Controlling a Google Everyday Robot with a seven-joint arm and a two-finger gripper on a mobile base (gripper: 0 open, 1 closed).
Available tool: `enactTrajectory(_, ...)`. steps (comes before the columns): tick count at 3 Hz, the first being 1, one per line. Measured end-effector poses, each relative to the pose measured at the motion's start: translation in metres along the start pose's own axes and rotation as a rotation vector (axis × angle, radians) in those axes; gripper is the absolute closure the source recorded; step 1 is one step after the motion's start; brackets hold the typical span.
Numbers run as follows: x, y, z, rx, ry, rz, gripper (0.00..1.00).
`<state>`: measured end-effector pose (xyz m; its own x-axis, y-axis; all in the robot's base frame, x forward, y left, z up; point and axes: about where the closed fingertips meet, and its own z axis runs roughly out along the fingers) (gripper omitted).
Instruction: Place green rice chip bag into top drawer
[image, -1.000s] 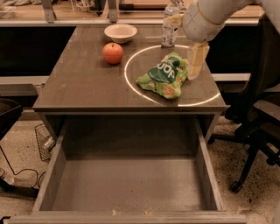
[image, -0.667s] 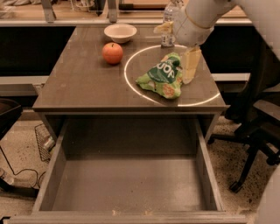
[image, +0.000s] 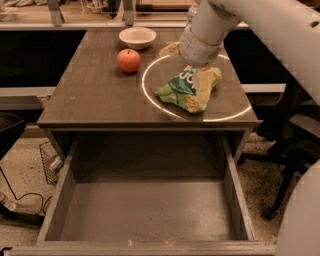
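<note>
The green rice chip bag (image: 186, 90) lies crumpled on the right half of the table (image: 85, 100), inside a white ring of light. My gripper (image: 187, 67) hangs from the white arm right above the bag's far end. It is open: one cream finger (image: 203, 85) rests over the bag's upper right part, the other (image: 170, 48) sticks out past its far left side. The top drawer (image: 145, 212) is pulled out below the table's front edge, with a bare flat bottom.
A red apple (image: 129, 60) and a white bowl (image: 137, 36) stand on the table's far left part. A black office chair (image: 287, 150) stands to the right of the table. A wire basket (image: 50, 161) sits on the floor at the left.
My arm has swung left and lower over the bag. The finger that stood to the right of the bag now lies over it. The bag has not moved.
</note>
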<state>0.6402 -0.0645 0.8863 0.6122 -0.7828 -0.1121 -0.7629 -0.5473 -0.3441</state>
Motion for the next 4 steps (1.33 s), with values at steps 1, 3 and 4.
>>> enactTrajectory(1,0.004,0.007,0.015,-0.046,0.018,-0.019,0.0)
enactTrajectory(3,0.047,0.03,0.029,-0.148,0.081,-0.035,0.0)
enactTrajectory(4,0.062,0.024,0.03,-0.165,0.103,-0.05,0.18)
